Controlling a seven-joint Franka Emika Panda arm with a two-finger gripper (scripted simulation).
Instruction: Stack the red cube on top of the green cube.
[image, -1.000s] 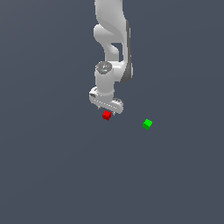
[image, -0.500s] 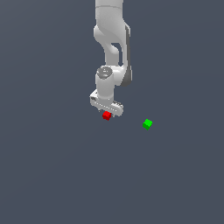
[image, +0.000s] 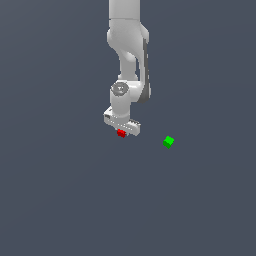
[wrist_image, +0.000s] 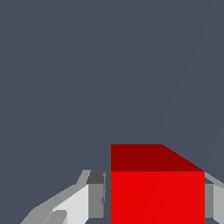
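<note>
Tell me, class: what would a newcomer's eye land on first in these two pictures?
First, the white arm coming down from the top of the exterior view, its gripper low over the red cube. In the wrist view that cube looms large between the fingers. The green cube sits alone toward the exterior view's right.

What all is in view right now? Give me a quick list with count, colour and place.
red cube: one, bright red, on the grey floor right under the gripper, between its fingers in the wrist view.
green cube: one, bright green, alone on the floor toward the exterior view's right of the red cube, apart from it.
floor: one, plain dark grey, under everything.
gripper: one, white, low over the red cube; a small gap shows at one finger.
arm: one, white, coming down from the top of the exterior view.
</note>
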